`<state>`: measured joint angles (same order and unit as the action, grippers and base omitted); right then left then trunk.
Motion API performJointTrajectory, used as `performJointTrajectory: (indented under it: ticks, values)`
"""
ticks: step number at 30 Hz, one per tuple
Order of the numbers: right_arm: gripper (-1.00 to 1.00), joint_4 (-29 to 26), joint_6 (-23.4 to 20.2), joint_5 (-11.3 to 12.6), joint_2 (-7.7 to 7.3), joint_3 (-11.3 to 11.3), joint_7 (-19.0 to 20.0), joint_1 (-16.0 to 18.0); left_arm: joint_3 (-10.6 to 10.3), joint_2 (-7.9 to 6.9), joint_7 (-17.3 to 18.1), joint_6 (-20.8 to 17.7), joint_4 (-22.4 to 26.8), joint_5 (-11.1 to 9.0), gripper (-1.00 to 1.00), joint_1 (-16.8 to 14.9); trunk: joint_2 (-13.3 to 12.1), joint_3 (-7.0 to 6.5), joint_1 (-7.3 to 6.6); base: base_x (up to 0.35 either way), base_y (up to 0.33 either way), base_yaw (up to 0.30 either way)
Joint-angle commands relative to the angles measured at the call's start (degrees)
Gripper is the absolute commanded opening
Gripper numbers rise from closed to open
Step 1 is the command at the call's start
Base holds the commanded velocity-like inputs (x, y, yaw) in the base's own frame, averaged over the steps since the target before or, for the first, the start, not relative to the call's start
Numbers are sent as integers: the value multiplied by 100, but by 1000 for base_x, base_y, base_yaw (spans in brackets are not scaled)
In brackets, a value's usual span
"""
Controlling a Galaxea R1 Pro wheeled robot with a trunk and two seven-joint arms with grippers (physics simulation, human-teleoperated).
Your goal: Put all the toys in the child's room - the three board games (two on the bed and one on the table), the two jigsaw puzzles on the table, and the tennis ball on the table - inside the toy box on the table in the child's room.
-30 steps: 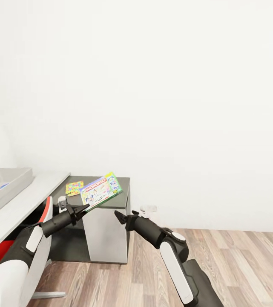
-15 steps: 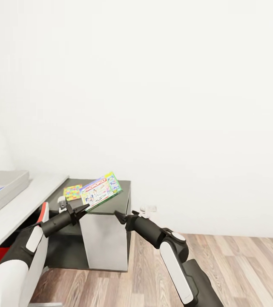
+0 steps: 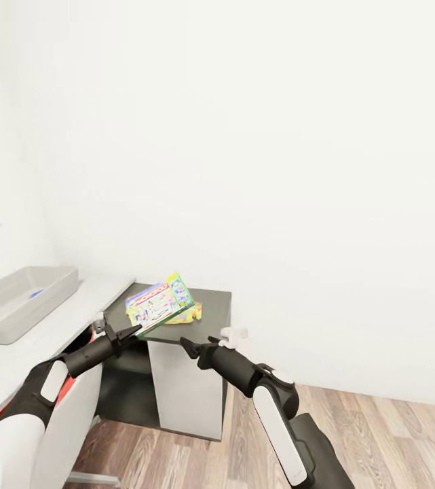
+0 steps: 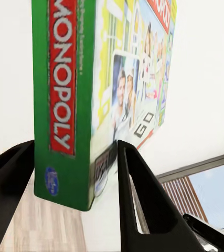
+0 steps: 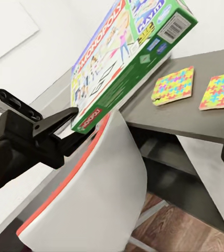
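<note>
I've got the board game [image 3: 160,303] pinched at its bottom edge in my left hand [image 3: 123,334], mid-left of frame, over the dark bench [image 3: 214,309]. Looks stiff, light, prob slick; corner hold could pivot. Right hand [image 3: 184,347] empty; can't tell if open. Toy box [image 3: 20,305] far left.

Setting: domestic child's room or playroom, simulator render. Evidence: plain white walls, wood-plank floor [image 3: 380,441], dark grey worktop [image 3: 210,309] carrying two jigsaw puzzles [image 5: 173,85], a Monopoly board game [image 3: 159,303], light grey toy box [image 3: 20,302] on white worktop [image 3: 34,339], white chair with red trim [image 5: 91,194].
</note>
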<state>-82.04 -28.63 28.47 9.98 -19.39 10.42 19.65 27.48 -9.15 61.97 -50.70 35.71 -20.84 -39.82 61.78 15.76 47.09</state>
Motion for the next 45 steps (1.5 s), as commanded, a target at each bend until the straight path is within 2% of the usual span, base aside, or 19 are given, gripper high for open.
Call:
performJointTrajectory:
  ticks: [1, 6, 29, 45]
  values:
    - [100, -5, -28, 19, 2, 6, 6, 3, 35, 1, 13, -37, -3, -17, -100, -4, 5, 7, 1, 9, 0, 113]
    - [100, -5, -21, 25, 2, 5, 5, 3, 219, 1, 17, -47, -3, -17, -100, -5, -75, -30, -43, 3, 0, 37]
    - [100, -5, -40, 14, 2, -21, -1, 3, 251, 1, 19, -72, -3, -17, -100, 0, -997, -443, -548, 0, 0, 7]
    - [100, -5, -55, 10, 2, -21, -4, 3, 249, 1, 17, -68, -3, -17, -100, -1, -1639, -730, -900, 0, 0, 246]
